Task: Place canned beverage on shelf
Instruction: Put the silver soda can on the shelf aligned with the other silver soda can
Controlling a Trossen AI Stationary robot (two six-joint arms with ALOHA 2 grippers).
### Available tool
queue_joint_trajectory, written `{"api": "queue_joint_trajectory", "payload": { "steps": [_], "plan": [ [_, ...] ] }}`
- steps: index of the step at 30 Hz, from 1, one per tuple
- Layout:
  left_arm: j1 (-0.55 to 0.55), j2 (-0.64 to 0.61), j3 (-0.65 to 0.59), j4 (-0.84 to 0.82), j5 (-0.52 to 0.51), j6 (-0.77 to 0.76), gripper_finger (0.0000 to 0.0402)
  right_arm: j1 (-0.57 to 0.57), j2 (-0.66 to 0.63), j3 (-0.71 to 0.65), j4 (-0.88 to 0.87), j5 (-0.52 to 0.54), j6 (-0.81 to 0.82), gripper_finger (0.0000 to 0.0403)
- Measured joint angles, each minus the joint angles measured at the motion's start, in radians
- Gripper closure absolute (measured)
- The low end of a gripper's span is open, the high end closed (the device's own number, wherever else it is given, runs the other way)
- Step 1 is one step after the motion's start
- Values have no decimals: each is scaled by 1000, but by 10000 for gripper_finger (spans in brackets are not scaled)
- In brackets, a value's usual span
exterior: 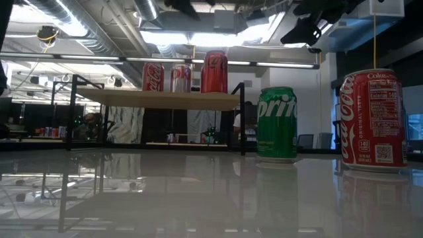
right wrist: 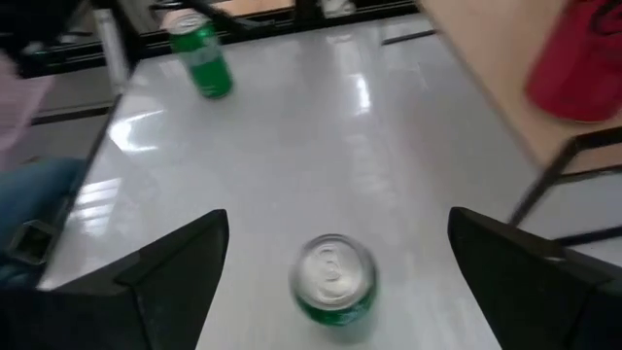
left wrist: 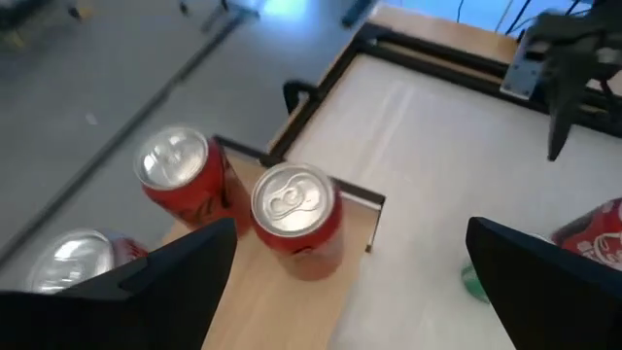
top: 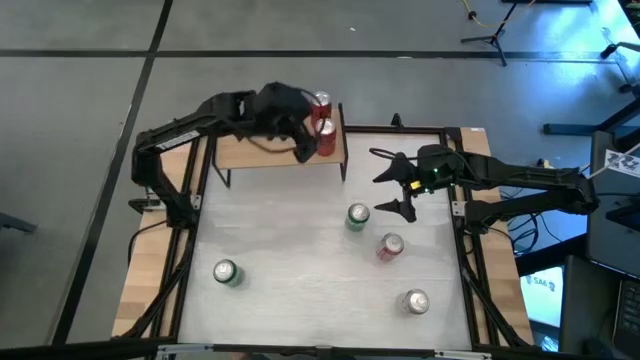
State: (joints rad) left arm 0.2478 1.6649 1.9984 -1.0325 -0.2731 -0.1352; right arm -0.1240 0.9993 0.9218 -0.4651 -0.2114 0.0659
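Left pincer (top: pixel 305 140): released, above red cans (top: pixel 325 136) on the shelf (top: pixel 250 150).
Right pincer (top: pixel 397 190): released, over green can (top: pixel 358 217) on counter (top: pixel 300 250).

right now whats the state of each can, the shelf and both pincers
small light-wood shelf on black legs: holds four upright cans
red cans on the shelf: upright, released
green can near table centre: upright, on the white table
red can beside it: upright, on the table
left pincer: open above the shelf cans
right pincer: open above the green can
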Motion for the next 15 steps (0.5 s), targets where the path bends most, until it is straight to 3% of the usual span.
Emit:
{"api": "queue_joint_trajectory", "payload": {
  "steps": [6,15],
  "plan": [
    [-176,-12,0,-7,-126,30,7,48,0,0,46,-160,5,20],
    [-346,-10,-198,200,-137,33,7,308,0,0,127,-67,68,20]
  ]
}}
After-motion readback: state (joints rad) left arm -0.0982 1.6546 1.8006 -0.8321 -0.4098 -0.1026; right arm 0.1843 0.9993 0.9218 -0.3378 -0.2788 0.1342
